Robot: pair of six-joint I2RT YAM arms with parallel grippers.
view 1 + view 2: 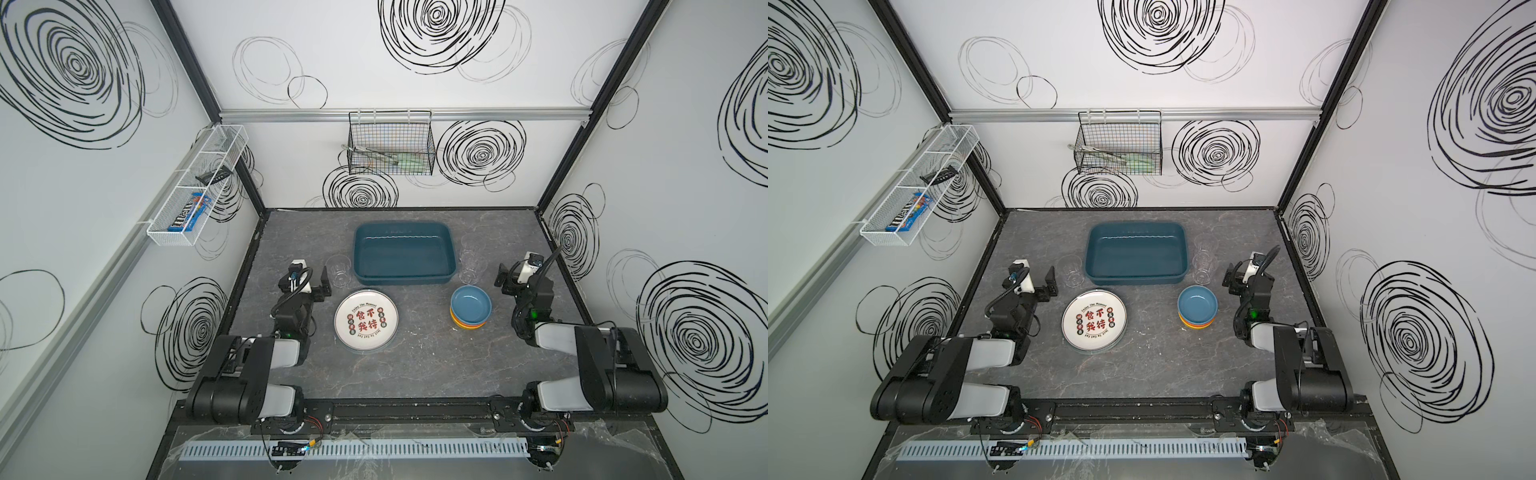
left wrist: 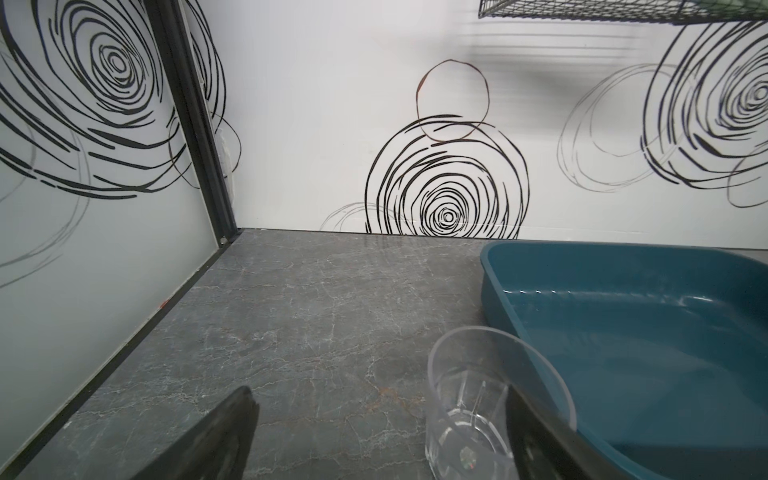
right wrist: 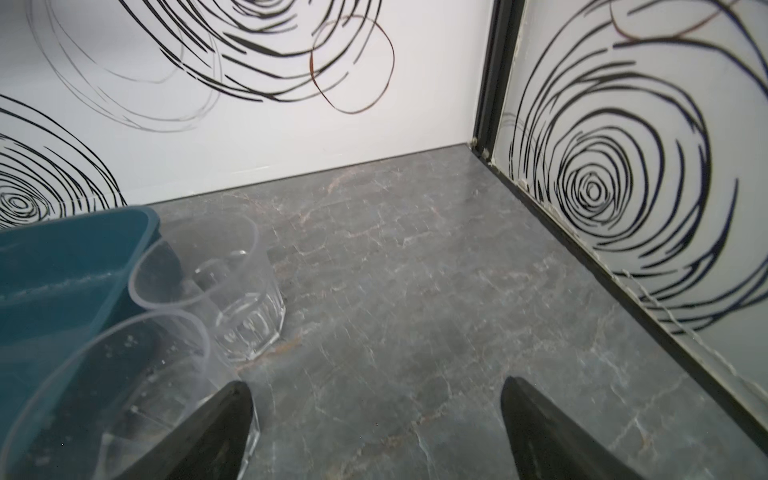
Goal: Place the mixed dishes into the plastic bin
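**Bin empty, dishes on the table, both pincers spread wide**

In both top views the teal bin (image 1: 402, 259) sits at 12 o'clock from the middle of the grey table (image 1: 415, 374), near the back wall, with nothing in it. A white plate (image 1: 366, 321) with red characters lies flat at 7 o'clock from the bin. A stack of bowls (image 1: 471, 309), blue on top with yellow and orange rims below, stands at 5 o'clock from it. A lone cup (image 1: 340, 272), clear and upright, stands just beside the bin's 8 o'clock corner. Two cups (image 1: 471, 264), also clear, stand by its 4 o'clock corner. The left pincer (image 1: 308, 283) hangs at 9 o'clock from the lone cup. The right pincer (image 1: 517, 277) hangs at 3 o'clock from the two cups. Each is spread wide and holds nothing.

In the left wrist view the left pincer's dark fingers (image 2: 208, 436) stand far apart over bare table. The lone cup (image 2: 478, 395) is partly hidden behind one fingertip and stands just beside the bin's wall (image 2: 602, 270). I cannot tell whether finger and cup touch.

In the right wrist view the right pincer's fingers (image 3: 552, 436) are likewise far apart, with bare table between them. The two cups (image 3: 216, 286) stand in a row along the bin's end wall (image 3: 62, 257). The nearer one is beside a fingertip and outside the gap.
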